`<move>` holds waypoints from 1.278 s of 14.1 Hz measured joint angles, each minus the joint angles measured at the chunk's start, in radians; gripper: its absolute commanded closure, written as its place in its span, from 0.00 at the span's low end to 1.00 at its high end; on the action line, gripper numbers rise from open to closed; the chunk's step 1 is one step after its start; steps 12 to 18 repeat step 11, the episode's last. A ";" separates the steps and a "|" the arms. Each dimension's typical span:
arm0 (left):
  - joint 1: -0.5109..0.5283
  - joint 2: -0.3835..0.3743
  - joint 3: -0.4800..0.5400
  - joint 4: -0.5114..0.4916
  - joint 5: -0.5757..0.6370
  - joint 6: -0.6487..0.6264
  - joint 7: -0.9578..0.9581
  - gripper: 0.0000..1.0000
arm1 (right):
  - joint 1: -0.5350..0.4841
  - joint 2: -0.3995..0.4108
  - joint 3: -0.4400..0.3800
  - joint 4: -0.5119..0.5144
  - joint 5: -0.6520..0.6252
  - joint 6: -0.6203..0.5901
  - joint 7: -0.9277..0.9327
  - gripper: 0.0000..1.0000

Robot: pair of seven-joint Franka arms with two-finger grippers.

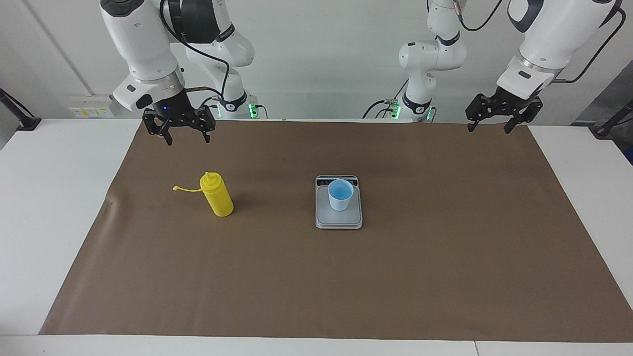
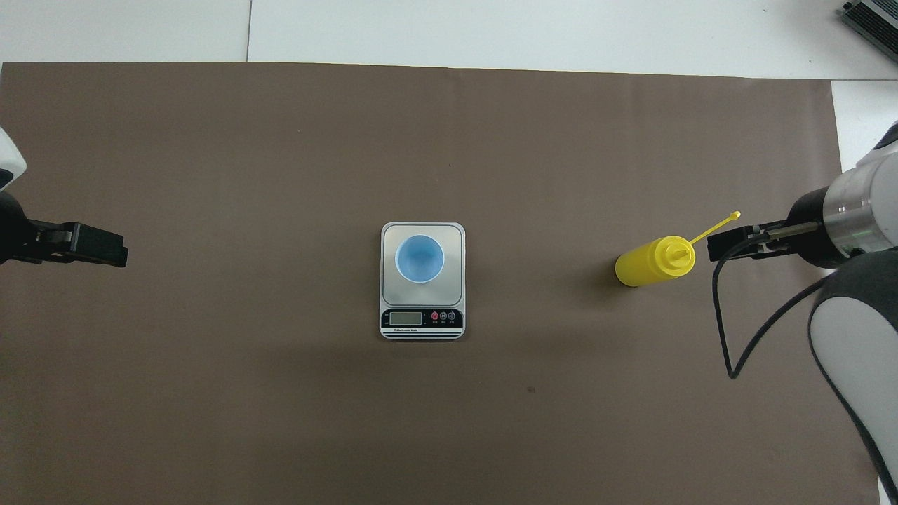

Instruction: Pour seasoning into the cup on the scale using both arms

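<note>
The yellow seasoning bottle (image 1: 217, 199) (image 2: 654, 262) stands upright on the brown mat toward the right arm's end, its cap strap sticking out sideways. In the middle of the mat the light blue cup (image 1: 340, 196) (image 2: 419, 258) stands on the silver scale (image 1: 339, 221) (image 2: 421, 322), whose display faces the robots. My right gripper (image 1: 188, 141) (image 2: 729, 243) hangs open in the air over the mat at the right arm's end, apart from the bottle. My left gripper (image 1: 488, 129) (image 2: 98, 247) waits open, raised over the mat at the left arm's end.
The brown mat (image 1: 395, 277) covers most of the white table (image 1: 54, 198). A dark device (image 2: 870, 17) lies at the table's corner farthest from the robots, at the right arm's end.
</note>
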 measured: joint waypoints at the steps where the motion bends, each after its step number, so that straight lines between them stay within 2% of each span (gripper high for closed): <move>1: 0.000 0.000 0.000 0.000 0.000 0.000 0.000 0.00 | 0.000 0.000 0.000 0.000 0.000 -0.006 0.012 0.00; 5: 0.000 0.000 0.000 0.000 0.000 0.000 0.000 0.00 | -0.001 0.000 0.000 0.000 0.000 -0.007 0.090 0.00; 18: 0.000 0.000 0.000 0.000 0.000 0.000 0.000 0.00 | -0.002 0.002 -0.002 0.000 0.000 -0.015 0.097 0.00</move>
